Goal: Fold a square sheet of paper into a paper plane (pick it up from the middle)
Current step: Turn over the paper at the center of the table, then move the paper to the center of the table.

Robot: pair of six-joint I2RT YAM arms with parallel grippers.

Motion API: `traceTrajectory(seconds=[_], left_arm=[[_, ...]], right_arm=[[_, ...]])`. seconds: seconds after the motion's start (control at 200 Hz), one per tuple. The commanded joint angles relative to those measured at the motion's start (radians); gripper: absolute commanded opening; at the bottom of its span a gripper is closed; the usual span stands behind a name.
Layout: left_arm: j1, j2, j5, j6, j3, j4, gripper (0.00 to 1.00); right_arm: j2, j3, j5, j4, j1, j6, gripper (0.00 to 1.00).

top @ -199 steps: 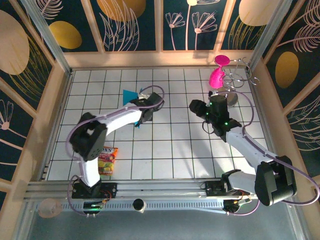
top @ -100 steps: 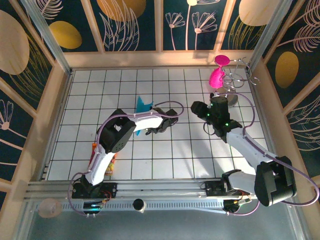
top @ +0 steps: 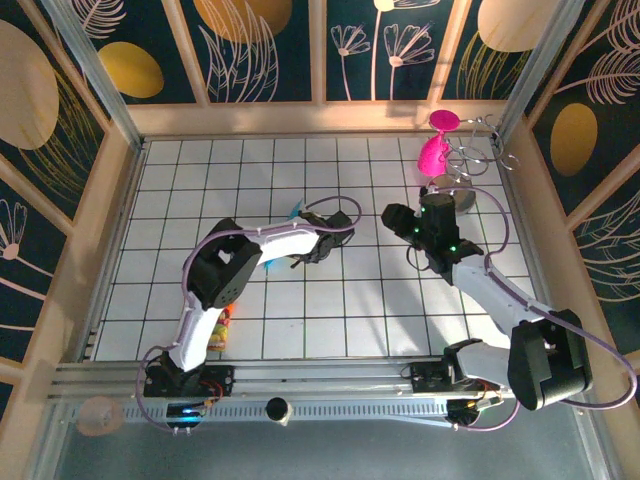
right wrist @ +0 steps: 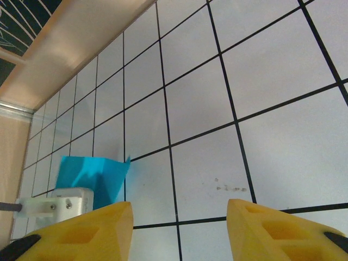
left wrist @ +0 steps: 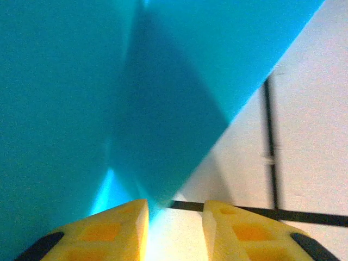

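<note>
The turquoise sheet of paper (left wrist: 81, 81) is folded, with a sharp crease and a shaded panel, and stands up close in front of my left gripper (left wrist: 175, 209). Its lower tip ends beside the left yellow finger (left wrist: 117, 228). The jaws stand apart with white tile showing between them. From above, a sliver of the paper (top: 296, 211) pokes out behind the left forearm, near the left gripper (top: 315, 248). My right gripper (top: 392, 215) hovers about two tiles to the right, open and holding nothing (right wrist: 179, 212). It looks toward the paper (right wrist: 92, 175). Whether the paper has a plane's shape I cannot tell.
A red-and-yellow snack packet (top: 222, 325) lies by the left arm's base. A pink goblet and a wire rack (top: 472, 155) stand at the back right. Wooden walls (top: 95, 230) ring the tiled floor.
The left gripper has come down and its jaws have parted. The paper has dropped mostly out of sight behind the forearm. The right arm has not moved.
</note>
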Motion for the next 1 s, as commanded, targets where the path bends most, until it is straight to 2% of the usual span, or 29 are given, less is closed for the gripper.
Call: traceTrajectory(seconds=[0.0,0.195,0.365,0.456,0.596,0.716,0.896,0.996], left_arm=[[-0.015,-0.064,0.197,-0.044,-0.030,0.139,0.36],[-0.017,-0.176,0.346,-0.096,-0.114,0.265,0.44],[-0.018,-0.312,0.602,-0.156,-0.258,0.481,0.49],[-0.020,-0.394,0.684,-0.180,-0.332,0.591,0.52],[-0.001,-0.522,0.613,-0.170,-0.407,0.616,0.62],[0.075,-0.580,0.592,-0.165,-0.492,0.636,0.66],[0.166,-0.593,0.609,-0.164,-0.598,0.693,0.69],[0.206,-0.570,0.596,-0.154,-0.608,0.704,0.70]], right_arm=[[0.014,-0.010,-0.008,0.022,-0.007,0.015,0.49],[0.020,-0.007,0.004,0.016,-0.006,0.017,0.50],[0.017,-0.012,0.016,0.023,-0.008,0.017,0.51],[0.017,-0.015,0.003,0.039,-0.006,0.018,0.52],[0.034,-0.021,-0.077,0.084,-0.004,0.011,0.52],[0.068,-0.022,-0.121,0.114,0.001,0.021,0.52],[0.102,-0.033,-0.159,0.160,0.016,0.051,0.52],[0.108,-0.035,-0.150,0.171,0.030,0.054,0.57]])
